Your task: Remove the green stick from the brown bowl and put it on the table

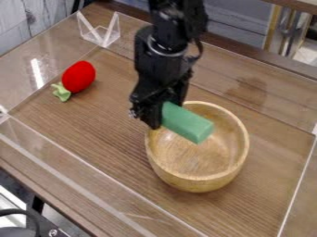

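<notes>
Camera view – table [74,139] is dark wood grain w/ clear plastic walls along its edges, filling nearly the whole pic. Black arm [168,46] comes down from the top centre, claw pointing straight down over the table's middle. Bowl [198,171] sits toward the near right corner, round, tan wood, thick walls, upright, inside looks bare. Claw [155,113] hangs at the bowl's far-left rim, just above it, clamped on the stick [188,122]. Stick is a flat light-green block, gripped at its upper-left end; the rest slants down and right over the bowl's far inner wall. It looks clear of the bowl, held in the air, tho can't tell for sure whether its lower end touches the wall. It's over the bowl, not on the table.

Red toy strawberry [80,74] lies near the left edge, well apart from bowl and arm. Its small green leafy top w/ a yellowish tip is on the near-left side. A clear V-shaped plastic piece [99,31] stands near the far-left corner, by the far edge.
</notes>
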